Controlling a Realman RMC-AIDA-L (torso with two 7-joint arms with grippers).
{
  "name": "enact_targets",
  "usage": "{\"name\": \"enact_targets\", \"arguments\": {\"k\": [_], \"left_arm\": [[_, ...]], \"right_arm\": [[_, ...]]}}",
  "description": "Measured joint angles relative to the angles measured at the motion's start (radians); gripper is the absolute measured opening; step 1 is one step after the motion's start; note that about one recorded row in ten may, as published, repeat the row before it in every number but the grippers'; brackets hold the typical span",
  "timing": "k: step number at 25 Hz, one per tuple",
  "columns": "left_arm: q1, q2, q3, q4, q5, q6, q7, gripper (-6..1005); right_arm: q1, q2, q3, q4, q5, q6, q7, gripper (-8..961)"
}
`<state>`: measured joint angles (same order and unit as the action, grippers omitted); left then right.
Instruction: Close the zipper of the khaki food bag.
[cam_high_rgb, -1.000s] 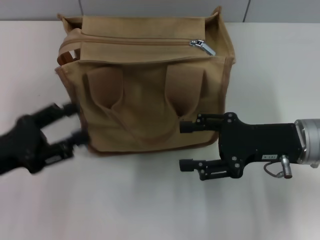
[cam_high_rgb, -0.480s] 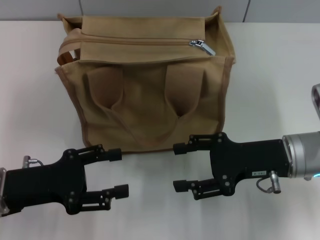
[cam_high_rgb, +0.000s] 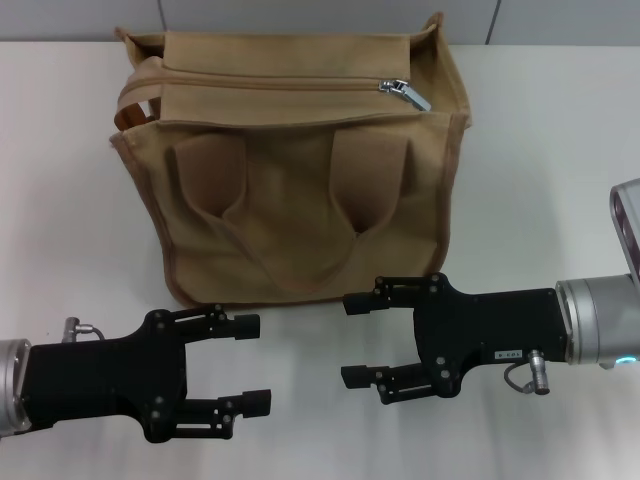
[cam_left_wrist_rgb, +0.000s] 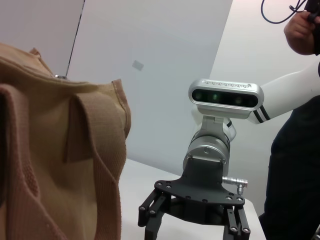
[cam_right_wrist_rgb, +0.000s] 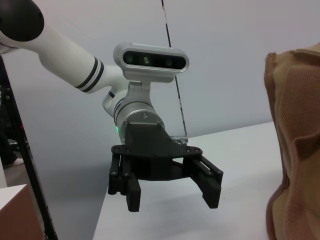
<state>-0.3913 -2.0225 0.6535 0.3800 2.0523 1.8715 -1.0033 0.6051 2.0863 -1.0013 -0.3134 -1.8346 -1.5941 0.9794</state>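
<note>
The khaki food bag (cam_high_rgb: 300, 190) stands at the back middle of the table, one loop handle hanging down its front. The zipper (cam_high_rgb: 270, 85) runs across the top panel, with the silver slider (cam_high_rgb: 404, 92) near its right end. My left gripper (cam_high_rgb: 253, 362) is open and empty in front of the bag's lower left corner, apart from it. My right gripper (cam_high_rgb: 351, 338) is open and empty just in front of the bag's lower right part. The two grippers face each other. The left wrist view shows the bag (cam_left_wrist_rgb: 50, 165) and the right gripper (cam_left_wrist_rgb: 192, 222). The right wrist view shows the left gripper (cam_right_wrist_rgb: 172, 197) and the bag's side (cam_right_wrist_rgb: 297, 150).
The white table (cam_high_rgb: 560, 150) lies bare to the bag's left and right. A grey wall edge (cam_high_rgb: 300, 15) runs behind the bag. A person in dark clothes (cam_left_wrist_rgb: 295, 165) stands beyond the table in the left wrist view.
My left arm has swung from the bag's lower left corner to the table's front and now points right. My right gripper has come down in front of the bag.
</note>
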Motion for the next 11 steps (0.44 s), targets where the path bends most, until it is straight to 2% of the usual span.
{"name": "enact_targets", "arguments": {"k": [11], "left_arm": [[-0.001, 0.0, 0.012, -0.001, 0.003, 0.0, 0.003, 805]], "right_arm": [[0.001, 0.002, 0.0, 0.016, 0.003, 0.006, -0.014, 771]]}}
